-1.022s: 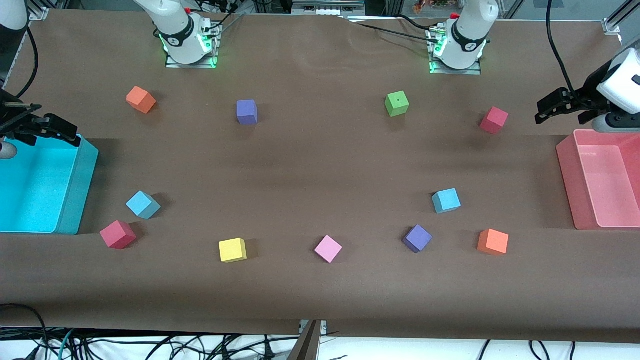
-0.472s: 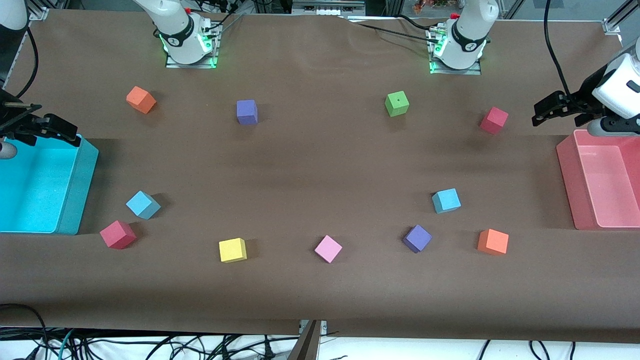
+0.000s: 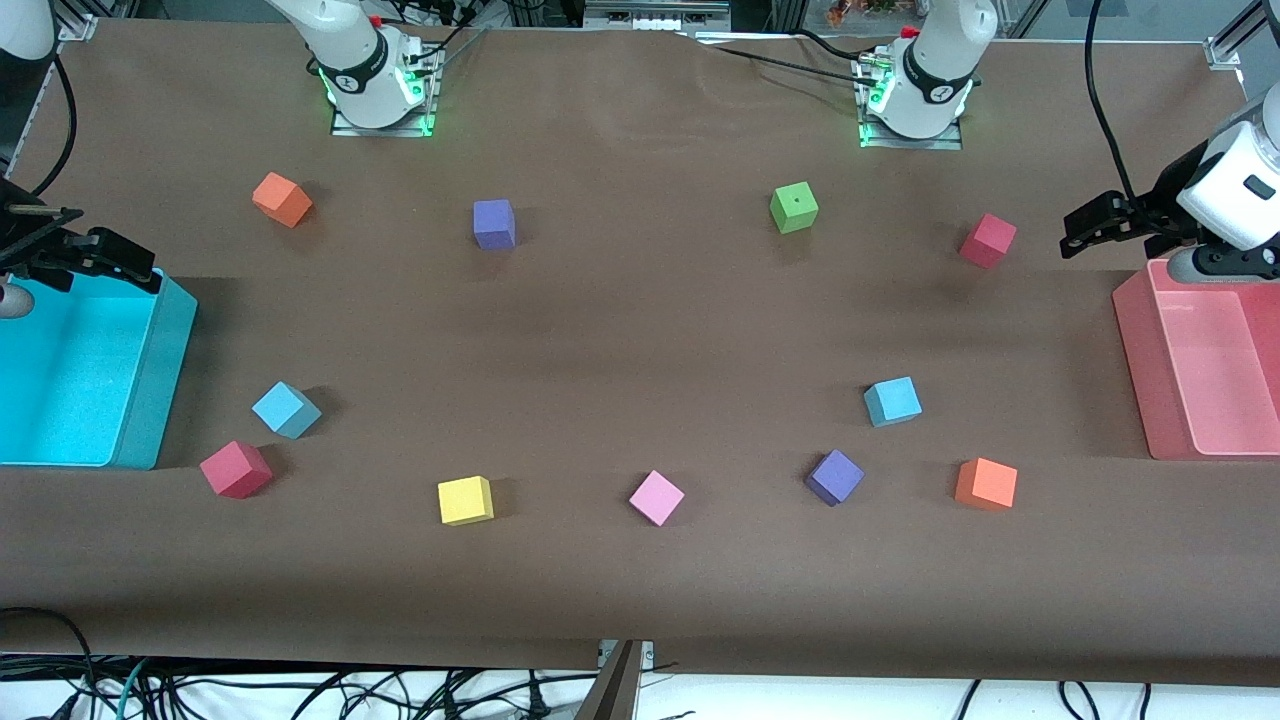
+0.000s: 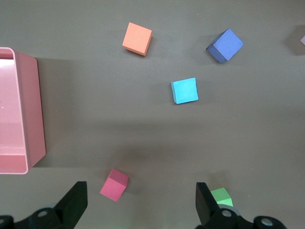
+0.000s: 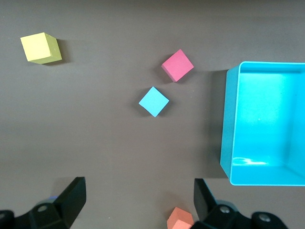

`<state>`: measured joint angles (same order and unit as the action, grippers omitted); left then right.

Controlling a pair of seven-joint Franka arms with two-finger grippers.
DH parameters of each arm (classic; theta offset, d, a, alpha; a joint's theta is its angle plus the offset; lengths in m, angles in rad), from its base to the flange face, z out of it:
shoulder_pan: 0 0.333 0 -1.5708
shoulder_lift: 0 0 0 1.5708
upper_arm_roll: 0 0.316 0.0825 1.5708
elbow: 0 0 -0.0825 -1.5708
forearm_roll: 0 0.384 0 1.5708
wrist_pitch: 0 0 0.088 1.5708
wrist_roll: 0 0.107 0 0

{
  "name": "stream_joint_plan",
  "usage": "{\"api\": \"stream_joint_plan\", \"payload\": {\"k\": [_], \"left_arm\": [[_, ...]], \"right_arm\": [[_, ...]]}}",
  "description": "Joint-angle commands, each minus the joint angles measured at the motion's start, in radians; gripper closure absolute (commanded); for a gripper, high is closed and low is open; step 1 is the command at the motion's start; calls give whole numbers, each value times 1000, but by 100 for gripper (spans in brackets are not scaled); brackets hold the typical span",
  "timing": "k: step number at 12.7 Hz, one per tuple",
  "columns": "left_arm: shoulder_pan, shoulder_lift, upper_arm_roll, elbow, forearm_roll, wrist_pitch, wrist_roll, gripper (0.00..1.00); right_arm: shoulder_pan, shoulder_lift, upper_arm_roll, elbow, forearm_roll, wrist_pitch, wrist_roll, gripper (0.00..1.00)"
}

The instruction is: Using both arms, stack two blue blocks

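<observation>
Two light sky-blue blocks lie on the brown table. One blue block (image 3: 286,409) is near the teal bin and also shows in the right wrist view (image 5: 154,101). The other blue block (image 3: 892,401) is toward the left arm's end and also shows in the left wrist view (image 4: 184,90). My left gripper (image 3: 1100,222) is open and empty in the air by the pink bin's corner, over the table near a red block (image 4: 114,184); its jaws (image 4: 140,198) stand wide apart. My right gripper (image 3: 90,258) is open and empty over the teal bin's edge (image 5: 138,195).
The teal bin (image 3: 165,370) stands at the right arm's end and the pink bin (image 3: 1135,360) at the left arm's end. Several other cubes are scattered: orange (image 3: 282,199), purple (image 3: 494,223), green (image 3: 794,207), red (image 3: 236,468), yellow (image 3: 465,499), pink (image 3: 656,497), purple (image 3: 834,476), orange (image 3: 986,483).
My left arm's wrist has hardly moved, and the gripper is still open. The right arm and all blocks have not moved.
</observation>
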<state>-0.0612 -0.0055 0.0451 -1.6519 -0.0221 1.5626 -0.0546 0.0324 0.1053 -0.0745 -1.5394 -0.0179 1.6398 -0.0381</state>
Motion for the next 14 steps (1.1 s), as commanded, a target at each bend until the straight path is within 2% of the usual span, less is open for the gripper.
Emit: {"api": "stream_joint_plan", "payload": {"k": [1,14], "left_arm": [[-9,9,7,21,-27,-6,3,0],[-8,28,12,20,-27,7,4,0]], "right_arm": [[-14,11,12,28,-4,-18,12,0],[-16,22,10,28,-13,-11,1,0]]}}
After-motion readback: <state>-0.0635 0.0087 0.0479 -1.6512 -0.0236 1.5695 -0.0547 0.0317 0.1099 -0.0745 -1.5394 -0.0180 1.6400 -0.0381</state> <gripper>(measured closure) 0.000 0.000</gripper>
